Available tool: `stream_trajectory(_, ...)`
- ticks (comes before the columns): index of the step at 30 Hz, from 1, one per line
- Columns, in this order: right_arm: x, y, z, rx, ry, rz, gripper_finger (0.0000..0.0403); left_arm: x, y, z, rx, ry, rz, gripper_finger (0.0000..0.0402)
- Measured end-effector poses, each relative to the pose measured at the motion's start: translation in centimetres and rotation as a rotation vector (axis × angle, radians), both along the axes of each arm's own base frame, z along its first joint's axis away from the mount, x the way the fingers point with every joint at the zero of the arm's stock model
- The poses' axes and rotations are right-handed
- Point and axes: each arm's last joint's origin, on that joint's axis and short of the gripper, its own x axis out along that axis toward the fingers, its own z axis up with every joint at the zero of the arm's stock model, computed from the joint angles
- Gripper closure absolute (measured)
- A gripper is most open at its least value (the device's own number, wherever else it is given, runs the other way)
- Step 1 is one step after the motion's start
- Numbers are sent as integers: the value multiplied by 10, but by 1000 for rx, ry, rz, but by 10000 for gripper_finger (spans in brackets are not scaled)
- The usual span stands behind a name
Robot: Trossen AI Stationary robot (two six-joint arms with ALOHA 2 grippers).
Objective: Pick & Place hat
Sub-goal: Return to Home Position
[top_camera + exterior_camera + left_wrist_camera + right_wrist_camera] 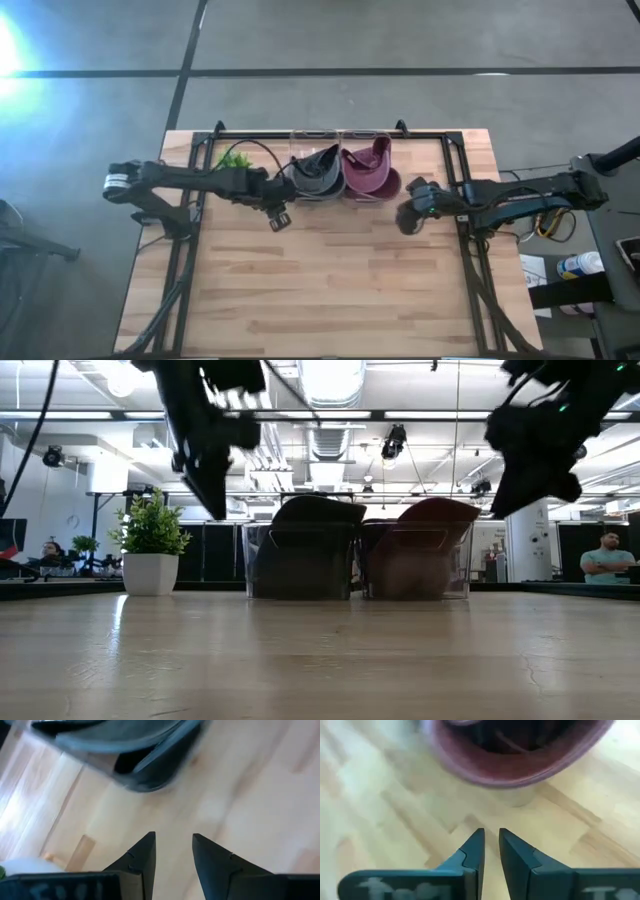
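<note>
Left hand [173, 837] hovers over the wooden desk [245, 795], fingers [142, 857] parted, nothing between them. Just ahead, blurred: a dark cap [145, 772] in its bin [97, 765].

Tabletop [330, 290]: light wood planks, with a black frame [330, 133] along the far and side edges.
Plant [150, 525]: green, in a white pot [150, 574], near the far left corner.
Beyond the far edge: ceiling lights [330, 380], two people [605, 560].
</note>
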Motion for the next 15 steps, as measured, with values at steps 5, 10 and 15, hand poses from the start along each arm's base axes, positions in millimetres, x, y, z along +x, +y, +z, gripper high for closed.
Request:
stream_trajectory(5,-19,3,13,-9,-47,73,349,-7,-18,28,15,-104,-66,280)
stream_trajectory(10,-36,6,25,171,-166,50,349,-21,-29,57,-101,-272,57,280)
stream_trajectory(15,-44,15,42,242,-332,358,349,-29,-49,84,-167,-499,-46,280)
